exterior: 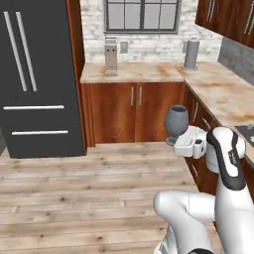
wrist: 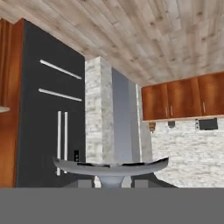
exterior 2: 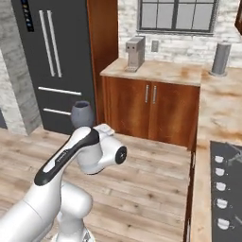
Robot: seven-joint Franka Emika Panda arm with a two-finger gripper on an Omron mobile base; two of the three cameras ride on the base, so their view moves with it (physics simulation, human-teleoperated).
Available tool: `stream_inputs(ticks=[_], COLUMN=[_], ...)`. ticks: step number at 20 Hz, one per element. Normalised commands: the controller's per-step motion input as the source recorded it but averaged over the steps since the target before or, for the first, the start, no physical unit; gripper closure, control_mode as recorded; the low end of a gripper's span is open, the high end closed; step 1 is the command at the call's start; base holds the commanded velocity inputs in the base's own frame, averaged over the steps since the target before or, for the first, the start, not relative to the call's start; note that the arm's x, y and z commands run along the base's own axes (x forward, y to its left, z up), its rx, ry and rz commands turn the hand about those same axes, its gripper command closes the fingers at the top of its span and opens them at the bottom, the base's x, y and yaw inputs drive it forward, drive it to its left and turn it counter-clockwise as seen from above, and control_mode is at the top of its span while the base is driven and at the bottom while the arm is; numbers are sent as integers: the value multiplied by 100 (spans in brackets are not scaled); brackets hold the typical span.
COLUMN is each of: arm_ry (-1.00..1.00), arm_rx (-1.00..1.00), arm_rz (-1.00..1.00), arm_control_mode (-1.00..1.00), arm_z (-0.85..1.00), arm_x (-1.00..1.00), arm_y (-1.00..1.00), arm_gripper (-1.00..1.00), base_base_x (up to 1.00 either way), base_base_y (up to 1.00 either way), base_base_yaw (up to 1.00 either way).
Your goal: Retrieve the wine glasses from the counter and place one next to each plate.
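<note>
A smoky-grey wine glass (exterior: 176, 120) stands upright out of my gripper (exterior: 174, 141), which is shut on its stem, over the wooden floor in front of the counter (exterior: 149, 72). From the other side the glass bowl (exterior 2: 82, 113) rises just behind my forearm, and the gripper (exterior 2: 90, 126) sits under it. In the hand view the round foot of the wine glass (wrist: 111, 168) spans the bottom, close to the camera. The hand view is rolled upside down, with the floor at its top. The plates are out of view.
A black fridge (exterior: 34, 74) stands at the left beside the corner counter. A coffee machine (exterior: 110, 56) and a grey cylinder (exterior: 191, 54) stand on the counter under the window. A stovetop (exterior 2: 226, 170) is set in the right counter run.
</note>
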Motion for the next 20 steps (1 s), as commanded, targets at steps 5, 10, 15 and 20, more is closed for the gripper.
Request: stream_inputs(ticks=[5, 10, 15, 20], arm_ry=[0, 0, 0, 0], arm_rx=[0, 0, 0, 0], arm_rz=[0, 0, 0, 0], arm_control_mode=[100, 100, 100, 100], arm_z=[0, 0, 0, 0], arm_x=[0, 0, 0, 0], arm_y=[0, 0, 0, 0], arm_gripper=[100, 100, 100, 100], base_base_x=[100, 100, 87, 6], base_base_y=[64, 100, 97, 30], base_base_yaw=[27, 0, 18, 81])
